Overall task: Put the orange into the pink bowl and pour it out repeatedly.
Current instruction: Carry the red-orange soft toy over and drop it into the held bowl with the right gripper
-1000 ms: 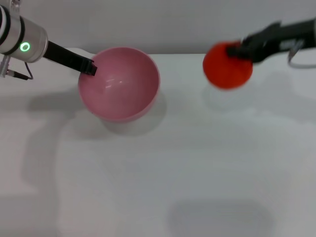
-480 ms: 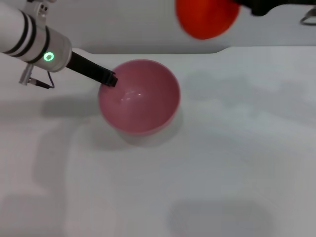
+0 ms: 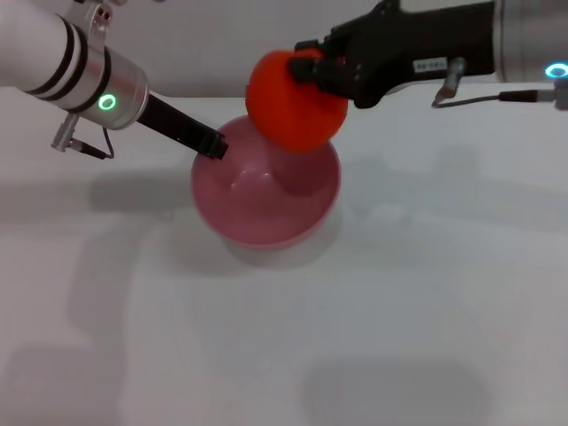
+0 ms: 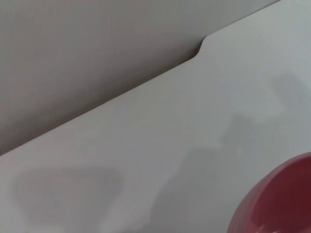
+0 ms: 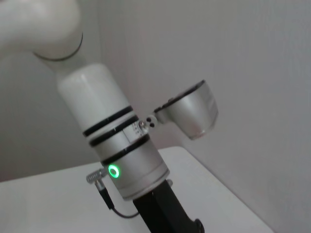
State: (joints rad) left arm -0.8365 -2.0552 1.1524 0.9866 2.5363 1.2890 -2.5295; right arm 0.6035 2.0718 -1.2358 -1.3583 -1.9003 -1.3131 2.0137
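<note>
The white table (image 3: 373, 319) fills the frame, bare around the work. At upper centre sits the pink bowl (image 3: 257, 213), glossy, light and likely to slide; the left gripper (image 3: 214, 146) pinches its upper-left rim. Just above the bowl's far rim the right gripper (image 3: 324, 71) clasps the orange (image 3: 288, 102), firm, round and apt to roll.

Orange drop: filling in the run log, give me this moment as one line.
right gripper: holds orange above pink bowl | left gripper: at bowl rim | orange not released
</note>
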